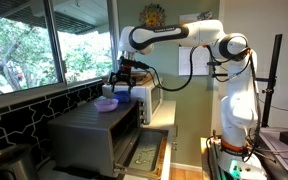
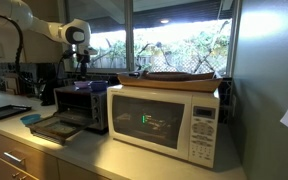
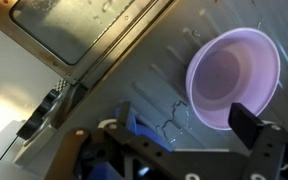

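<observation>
Gripper (image 1: 125, 80): fingers spread, empty, just above round lilac plastic bowl (image 3: 234, 78).
Bowl: upright atop grey metal toaster oven (image 1: 89, 128).

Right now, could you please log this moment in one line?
claw: open, empty | below claw: purple bowl | bowl sits on: toaster oven | oven door: open

I've got clear room above the toaster oven (image 1: 89, 135) top, w/ bare metal beside the bowl (image 3: 234, 78) in wrist view. Microwave (image 1: 150, 100) crowds one side, window wall (image 1: 44, 50) another; oven door (image 1: 144, 152) hangs open in front.
</observation>
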Robot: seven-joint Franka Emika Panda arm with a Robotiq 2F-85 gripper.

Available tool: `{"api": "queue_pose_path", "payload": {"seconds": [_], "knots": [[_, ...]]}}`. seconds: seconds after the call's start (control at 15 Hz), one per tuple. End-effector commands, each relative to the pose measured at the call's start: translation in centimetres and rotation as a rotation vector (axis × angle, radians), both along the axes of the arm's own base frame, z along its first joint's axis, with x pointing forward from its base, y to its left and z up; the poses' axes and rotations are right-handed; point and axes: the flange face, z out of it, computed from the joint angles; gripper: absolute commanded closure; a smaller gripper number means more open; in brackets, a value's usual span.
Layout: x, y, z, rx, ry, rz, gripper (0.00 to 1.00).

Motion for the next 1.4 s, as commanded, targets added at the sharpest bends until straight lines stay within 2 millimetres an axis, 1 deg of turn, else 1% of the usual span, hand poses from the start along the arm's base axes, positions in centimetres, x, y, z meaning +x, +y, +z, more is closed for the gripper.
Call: {"api": "queue_pose_path", "payload": {"seconds": [0.0,0.13,0.2,0.27,0.47,0.6,0.87,0.93,1.0,1.07,1.2,1.33], "knots": [[0.1,1.4,-1.6,0.034,-0.004,0.002,0.0],[0.3,2.0,-2.2,0.036,-0.004,0.008,0.0],[0.3,2.2,-2.5,0.038,-0.004,0.012,0.02],[0.3,2.3,-2.8,0.039,-0.001,0.014,0.14],[0.4,2.6,-3.2,0.04,0.003,0.019,0.4],[0.4,2.6,-3.5,0.04,0.008,0.02,0.57],[0.5,2.6,-3.8,0.039,0.017,0.022,0.86],[0.6,2.7,-3.8,0.039,0.018,0.022,0.95],[0.6,2.7,-3.8,0.039,0.019,0.022,0.98],[0.6,2.7,-3.8,0.039,0.02,0.023,0.95],[0.6,2.7,-3.8,0.04,0.018,0.023,1.0],[0.5,2.6,-3.4,0.041,0.012,0.023,0.99]]}}
